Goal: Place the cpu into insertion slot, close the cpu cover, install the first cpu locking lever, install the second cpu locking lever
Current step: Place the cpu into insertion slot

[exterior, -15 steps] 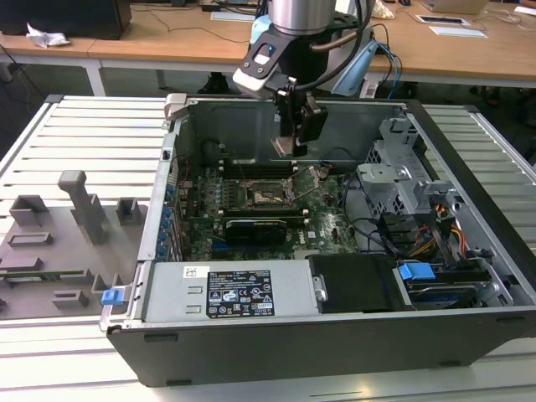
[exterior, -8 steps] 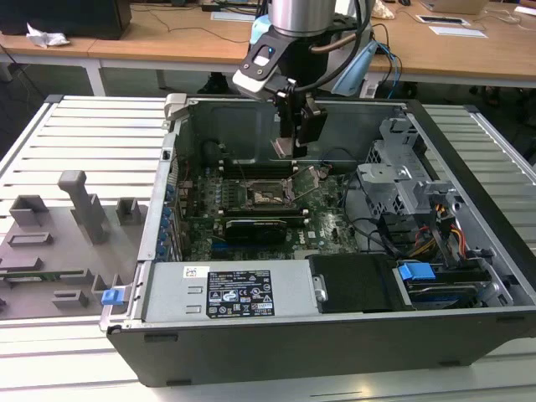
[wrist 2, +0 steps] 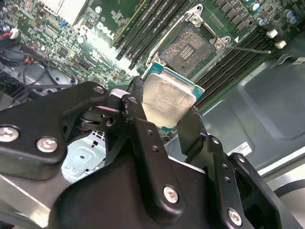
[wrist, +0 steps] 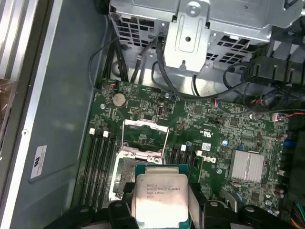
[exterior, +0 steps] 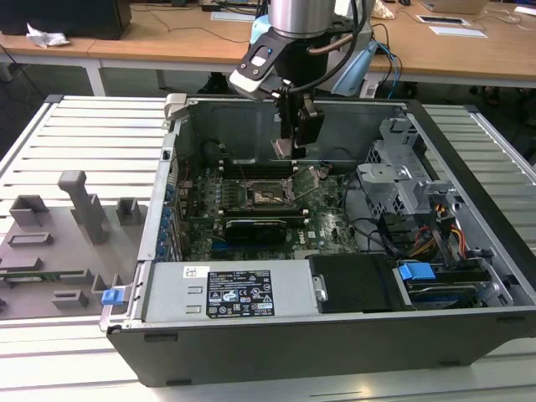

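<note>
- Gripper [exterior: 289, 147], on the arm reaching down into the open computer case [exterior: 293, 352]; two black fingers [wrist 2: 138, 119] closed onto opposite edges of the cpu [wrist 2: 169, 100], pinching it between them.
- Cpu in the exterior view [exterior: 283, 149]: held up in the air over the motherboard [exterior: 327, 226], close to the case's far wall, clear of every board part.
- Cpu in the first wrist view [wrist: 159, 198]: silvery metal face turned toward the camera, pale green border showing on its free sides, seated squarely in the gripper [wrist: 161, 202].
- Insertion slot [wrist 2: 188, 45]: open, dark pin grid exposed, lying just beyond the free edge of the held chip and apart from it; same slot partly covered from sight by the chip in the first wrist view [wrist: 123, 176], and at mid-board in the exterior view [exterior: 270, 197].
- Cpu cover [wrist: 144, 124]: thin silver frame swung up off the slot, standing at its right side in the exterior view, square window open.
- Wire lever [wrist 2: 248, 49]: thin, reaching out from the slot's rim over the neighbouring memory slots [wrist 2: 143, 28].
- Long black memory slots on both sides of the slot [wrist: 100, 162].
</note>
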Controlling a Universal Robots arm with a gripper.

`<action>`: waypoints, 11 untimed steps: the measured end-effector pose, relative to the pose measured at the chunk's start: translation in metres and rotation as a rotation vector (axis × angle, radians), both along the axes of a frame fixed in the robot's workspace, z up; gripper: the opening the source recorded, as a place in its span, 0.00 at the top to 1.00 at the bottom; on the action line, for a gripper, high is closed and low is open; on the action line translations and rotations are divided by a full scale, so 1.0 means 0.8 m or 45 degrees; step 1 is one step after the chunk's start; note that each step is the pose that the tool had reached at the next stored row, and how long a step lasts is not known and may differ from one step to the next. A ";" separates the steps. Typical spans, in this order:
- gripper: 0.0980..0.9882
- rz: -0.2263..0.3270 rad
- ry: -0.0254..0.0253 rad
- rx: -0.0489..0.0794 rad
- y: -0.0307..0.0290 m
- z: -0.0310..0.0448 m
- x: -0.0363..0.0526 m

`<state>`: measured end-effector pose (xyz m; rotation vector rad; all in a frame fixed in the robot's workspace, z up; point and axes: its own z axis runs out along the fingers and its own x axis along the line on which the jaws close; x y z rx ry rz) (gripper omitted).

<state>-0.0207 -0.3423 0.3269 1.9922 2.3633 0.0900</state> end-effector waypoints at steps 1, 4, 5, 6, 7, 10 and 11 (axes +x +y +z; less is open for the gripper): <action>0.52 -0.018 -0.0001 0.000 0.0001 -0.0006 0.000; 0.52 -0.069 -0.0001 0.000 0.0001 -0.0034 0.000; 0.52 -0.088 0.0000 0.000 0.0000 -0.0044 0.000; 0.52 -0.098 -0.0001 0.000 0.0000 -0.0052 0.000; 0.52 -0.113 0.0000 0.000 0.0001 -0.0063 0.000; 0.52 -0.133 0.0001 -0.001 0.0000 -0.0083 -0.001; 0.52 -0.133 0.0000 -0.001 0.0000 -0.0086 -0.002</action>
